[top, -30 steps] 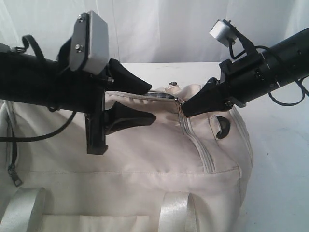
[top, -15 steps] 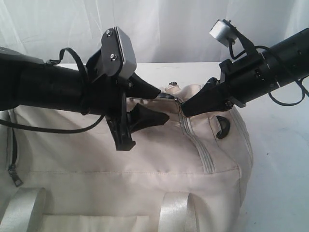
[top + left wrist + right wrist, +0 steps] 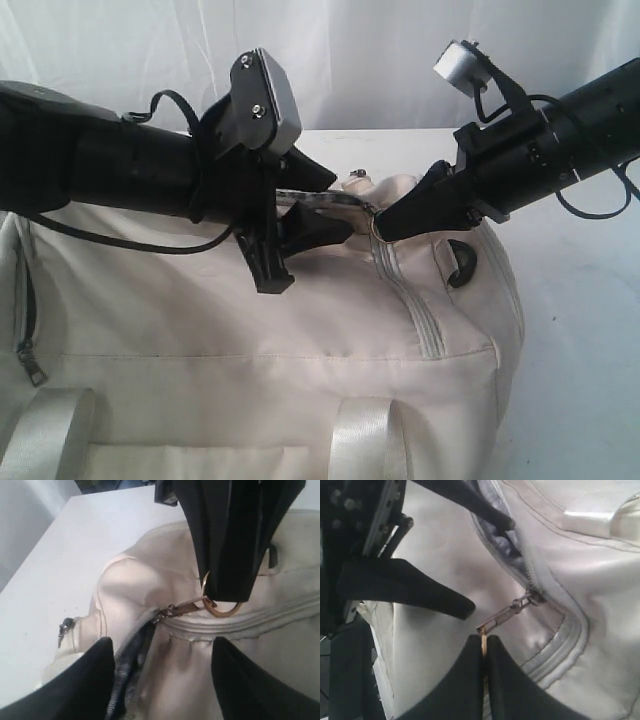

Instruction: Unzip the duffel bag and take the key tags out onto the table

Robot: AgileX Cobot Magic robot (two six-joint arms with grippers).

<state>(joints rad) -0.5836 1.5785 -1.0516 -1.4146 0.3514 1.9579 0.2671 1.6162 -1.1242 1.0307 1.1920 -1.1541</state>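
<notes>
I count one duffel bag (image 3: 300, 340) on the table (image 3: 590, 330), its inside hidden past a narrow grey slit (image 3: 131, 647), my right gripper (image 3: 379, 229) clamped on the one zip-pull ring (image 3: 223, 615) atop the bag, my left gripper (image 3: 343, 203) spread wide beside that slit.

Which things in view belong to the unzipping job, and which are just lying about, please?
In the job: duffel bag; its zip pull, pinched by the shut right gripper; open left gripper over the zip opening; table. Key tags not in view.
Just there: white curtain; webbing handles; black D-ring.
</notes>
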